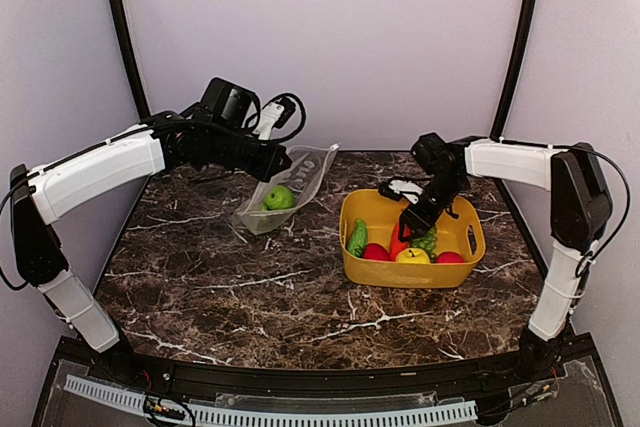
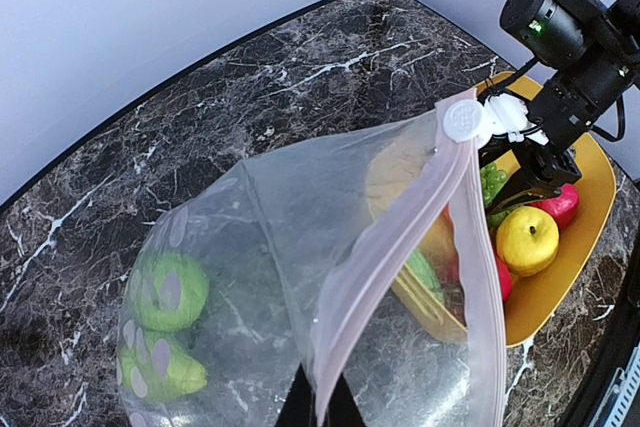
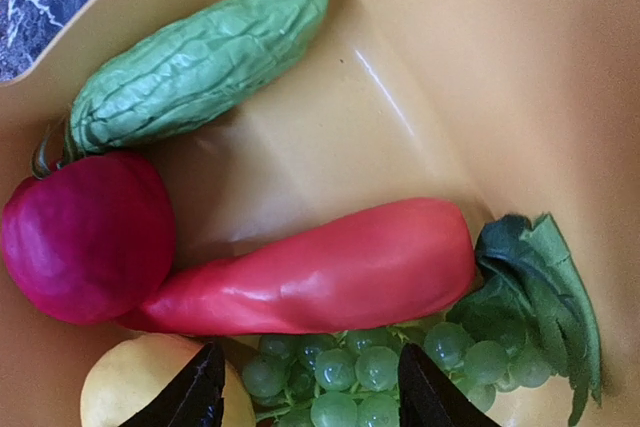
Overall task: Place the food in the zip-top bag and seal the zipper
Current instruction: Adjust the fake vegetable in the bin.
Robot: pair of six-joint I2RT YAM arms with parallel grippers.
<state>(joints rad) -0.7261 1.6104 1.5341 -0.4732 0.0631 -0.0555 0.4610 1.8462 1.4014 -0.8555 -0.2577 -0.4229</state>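
Note:
The clear dotted zip-top bag (image 1: 290,185) hangs tilted with its bottom on the table. My left gripper (image 2: 320,409) is shut on its pinkish zipper (image 2: 400,237), near the end opposite the white slider (image 2: 462,119). The mouth gapes toward the basket, and two green food pieces (image 2: 165,292) lie inside. My right gripper (image 3: 315,392) is down in the yellow basket (image 1: 470,255). It is open, with the green grape bunch (image 3: 365,372) between its fingers. Beside the grapes are a long red piece (image 3: 320,267), a red ball (image 3: 85,237), a green cucumber (image 3: 200,62), a yellow fruit (image 3: 125,382) and leafy greens (image 3: 540,287).
The basket stands right of centre on the dark marble table (image 1: 250,287), an arm's width from the bag. Pale walls close in the back and both sides. The right arm (image 1: 520,162) reaches in from the right, over the basket's far rim.

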